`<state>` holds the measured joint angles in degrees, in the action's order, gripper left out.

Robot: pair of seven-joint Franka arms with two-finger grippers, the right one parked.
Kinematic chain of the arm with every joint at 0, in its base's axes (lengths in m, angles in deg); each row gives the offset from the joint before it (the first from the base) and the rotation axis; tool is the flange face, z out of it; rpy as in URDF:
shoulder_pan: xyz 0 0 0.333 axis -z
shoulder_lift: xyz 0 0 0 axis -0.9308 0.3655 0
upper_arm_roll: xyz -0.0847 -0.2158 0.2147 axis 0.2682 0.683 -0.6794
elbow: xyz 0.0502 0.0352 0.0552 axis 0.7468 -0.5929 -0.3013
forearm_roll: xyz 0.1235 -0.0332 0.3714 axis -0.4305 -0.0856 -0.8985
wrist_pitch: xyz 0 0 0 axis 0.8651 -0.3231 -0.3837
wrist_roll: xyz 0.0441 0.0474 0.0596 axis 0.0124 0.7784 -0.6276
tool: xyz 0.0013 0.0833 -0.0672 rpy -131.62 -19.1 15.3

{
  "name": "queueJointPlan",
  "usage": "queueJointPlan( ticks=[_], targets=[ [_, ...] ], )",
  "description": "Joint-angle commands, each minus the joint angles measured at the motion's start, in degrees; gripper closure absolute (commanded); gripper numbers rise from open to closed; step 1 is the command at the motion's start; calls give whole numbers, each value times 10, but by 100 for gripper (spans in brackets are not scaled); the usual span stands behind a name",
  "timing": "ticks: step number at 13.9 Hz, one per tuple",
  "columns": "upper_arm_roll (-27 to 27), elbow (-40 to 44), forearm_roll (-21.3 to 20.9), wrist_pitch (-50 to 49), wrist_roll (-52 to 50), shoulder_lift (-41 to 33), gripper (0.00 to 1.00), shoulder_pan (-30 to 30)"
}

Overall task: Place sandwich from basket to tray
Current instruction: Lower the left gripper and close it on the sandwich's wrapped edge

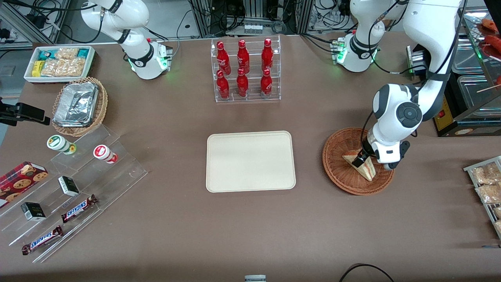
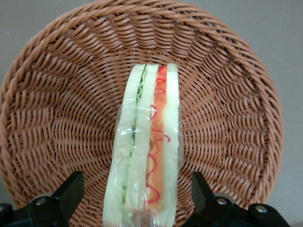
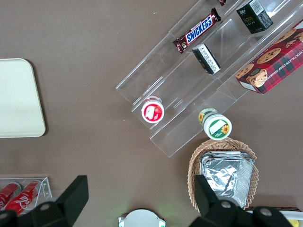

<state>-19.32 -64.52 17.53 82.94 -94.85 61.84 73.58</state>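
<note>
Gripper open, straddling sandwich in basket, fingers flanking its long axis; tray toward parked arm's end.

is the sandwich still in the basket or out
In. The sandwich lies in the basket; the open gripper straddles it, and the tray is bare.

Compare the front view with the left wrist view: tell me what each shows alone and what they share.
Front view only: the tray, bare, the rack of red bottles and the white left arm above the basket. Left wrist view only: the wrapped sandwich's green and orange-red layers, with the open gripper's fingers either side. Both: the sandwich in the basket.
</note>
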Motion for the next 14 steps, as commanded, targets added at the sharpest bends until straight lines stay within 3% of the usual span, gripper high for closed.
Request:
queueJointPlan(
  ticks=[1,2,3,7,11,14],
  targets=[
    [0,-1,5,14,-8,5,30,-2],
    [0,-2,5,11,-11,3,70,-1],
    [0,-2,4,8,-18,-1,100,-1],
    [0,8,4,-18,-12,-17,100,-1],
    [2,103,0,-142,4,-16,100,3],
    [10,155,0,-171,25,-12,100,15]
  ],
)
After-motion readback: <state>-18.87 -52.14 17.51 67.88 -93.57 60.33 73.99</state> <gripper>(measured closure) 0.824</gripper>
